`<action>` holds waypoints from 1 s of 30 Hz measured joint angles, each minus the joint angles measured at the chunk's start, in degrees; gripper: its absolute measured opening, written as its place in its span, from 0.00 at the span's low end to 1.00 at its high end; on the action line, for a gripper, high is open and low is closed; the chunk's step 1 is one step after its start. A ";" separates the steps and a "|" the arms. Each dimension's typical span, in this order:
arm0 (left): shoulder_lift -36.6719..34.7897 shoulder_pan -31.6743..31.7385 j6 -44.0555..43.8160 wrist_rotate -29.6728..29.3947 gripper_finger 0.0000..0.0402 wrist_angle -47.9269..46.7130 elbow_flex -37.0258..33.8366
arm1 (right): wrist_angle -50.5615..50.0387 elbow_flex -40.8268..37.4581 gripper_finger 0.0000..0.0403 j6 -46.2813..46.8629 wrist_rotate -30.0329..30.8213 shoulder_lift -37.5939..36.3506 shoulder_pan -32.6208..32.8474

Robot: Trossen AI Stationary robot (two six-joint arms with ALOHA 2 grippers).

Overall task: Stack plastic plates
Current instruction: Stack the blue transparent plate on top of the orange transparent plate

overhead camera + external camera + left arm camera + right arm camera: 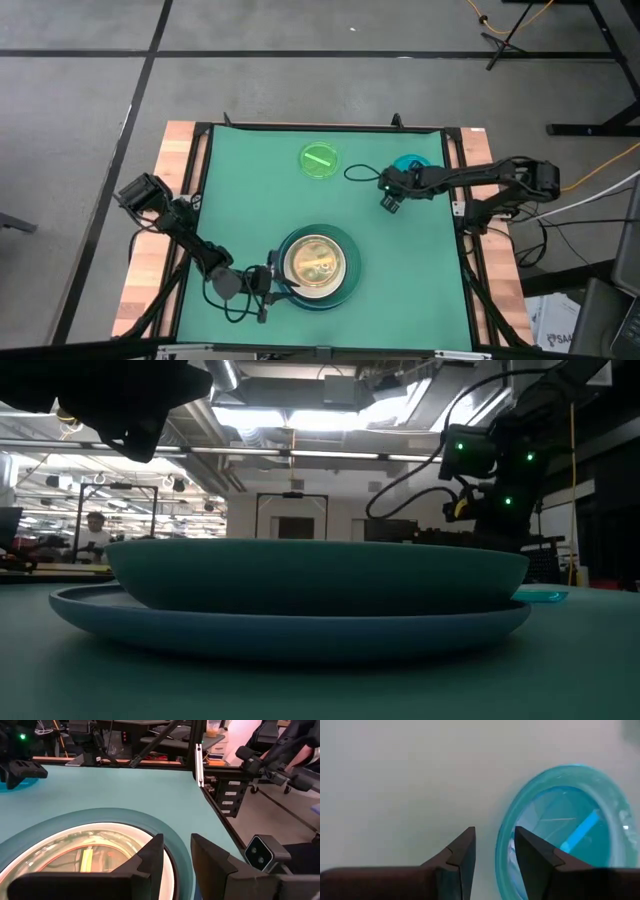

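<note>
The right claw [494,851], fingers slightly spread, is straddling the small blue plate's [560,827] rim on the desk [400,250]; closing off-centre risks flipping it; the left claw [176,855], also parted, is hovering beside the stack [318,266].

Left gripper [268,283] sits right at the rim of the plate stack [316,266], on the side facing its own arm. The stack has a big teal plate at the bottom and a pale, yellowish one on top. Right gripper [390,196] hangs just beside a small blue plate [412,163]. A small green plate [319,161] lies further off from it, alone on the green mat [400,270].
</note>
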 joint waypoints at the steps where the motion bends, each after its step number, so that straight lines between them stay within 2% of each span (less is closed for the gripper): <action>1: 0.00 0.00 0.00 0.00 0.23 0.00 0.00 | 0.65 -0.34 0.32 -0.28 -0.34 0.40 -0.44; 16: 0.00 -0.02 0.02 0.02 0.23 -0.02 0.02 | 5.67 -1.98 0.31 -1.39 2.15 4.25 -3.49; 19: -0.02 0.00 0.00 0.00 0.23 -0.02 0.02 | 5.74 -1.98 0.25 -1.83 2.15 4.29 -3.49; 26: -0.02 0.00 -0.02 0.00 0.23 -0.02 0.02 | 5.57 -2.02 0.02 -3.54 3.23 4.34 -3.48; 30: -0.02 -0.02 -0.02 0.00 0.23 -0.02 0.02 | 6.71 -2.02 0.03 -3.56 3.12 4.34 -3.38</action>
